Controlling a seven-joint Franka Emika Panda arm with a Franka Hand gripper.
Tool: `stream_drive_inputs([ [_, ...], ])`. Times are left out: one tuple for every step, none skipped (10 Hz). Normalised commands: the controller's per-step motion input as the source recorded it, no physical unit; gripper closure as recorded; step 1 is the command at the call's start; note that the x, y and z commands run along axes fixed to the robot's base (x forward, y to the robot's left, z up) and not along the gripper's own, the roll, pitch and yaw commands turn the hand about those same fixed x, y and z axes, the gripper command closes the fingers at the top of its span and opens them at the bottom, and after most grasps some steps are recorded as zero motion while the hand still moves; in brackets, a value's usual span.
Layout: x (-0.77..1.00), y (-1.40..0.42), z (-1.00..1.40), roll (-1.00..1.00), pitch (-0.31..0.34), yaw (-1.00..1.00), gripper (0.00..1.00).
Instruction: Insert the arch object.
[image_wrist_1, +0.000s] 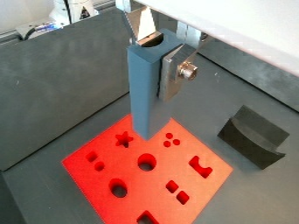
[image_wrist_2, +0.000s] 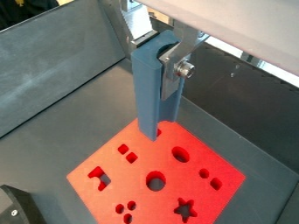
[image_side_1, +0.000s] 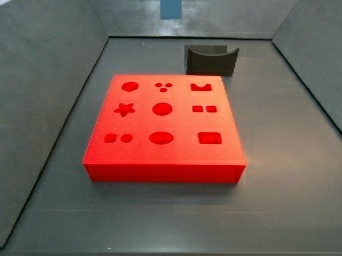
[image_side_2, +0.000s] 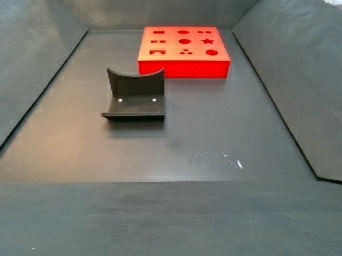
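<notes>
Tool (image_wrist_1: 155, 66) hangs high over the red board (image_wrist_1: 163, 156). In a side view only a blue tip shows at the frame edge, well above the surface (image_side_2: 201, 190).

It is clenched on a long blue piece. One silver finger (image_wrist_1: 177, 70) presses flat on the piece's side; the other finger is hidden behind it. I take this piece for the arch object (image_wrist_1: 145, 87), since nothing else loose shows in any view. I cannot make out its notch from here.

The dark fixture (image_side_2: 134, 95) stands apart from the board, with nothing in it.

Step in hand, as I judge it: carry and line-up, insertion not yet begun. In both wrist views the piece's lower end sits clear above the board, near one corner, covering most of the hole there.

The likely target is the notched hole (image_side_1: 203, 88), also seen in a wrist view (image_wrist_1: 201, 164).

Next move calls for:
- shifting sideways across the board to that hole;
- turning the piece so its profile matches;
- a slow, straight descent.

Risk: the end catches on the rim if the turn is off.
</notes>
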Motion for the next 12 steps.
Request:
stream_drive_inputs([
  [0.13,0.31,-0.17,-0.01,-0.027,-0.09,1.00],
  [0.19,0.65,-0.30,-0.06,-0.053,-0.14,1.00],
  [0.21,0.74,-0.35,-0.06,-0.080,-0.26,1.00],
  [0.24,0.70,-0.39,-0.07,-0.087,-0.29,1.00],
  [0.15,0.61,-0.45,-0.05,-0.117,-0.40,1.00],
  [0.13,0.43,-0.43,-0.02,-0.134,-0.55,1.00],
  [0.00,0.35,-0.45,0.00,-0.159,-0.66,1.00],
  [0.00,0.19,-0.39,0.00,-0.191,-0.79,1.00],
  [0.10,0.04,-0.32,-0.01,-0.197,-0.88,1.00],
  [0.11,0.03,-0.31,-0.01,-0.197,-0.89,1.00],
  [0.21,0.09,-0.26,-0.05,-0.193,-0.83,1.00],
  [0.22,0.09,-0.26,-0.05,-0.190,-0.83,1.00],
])
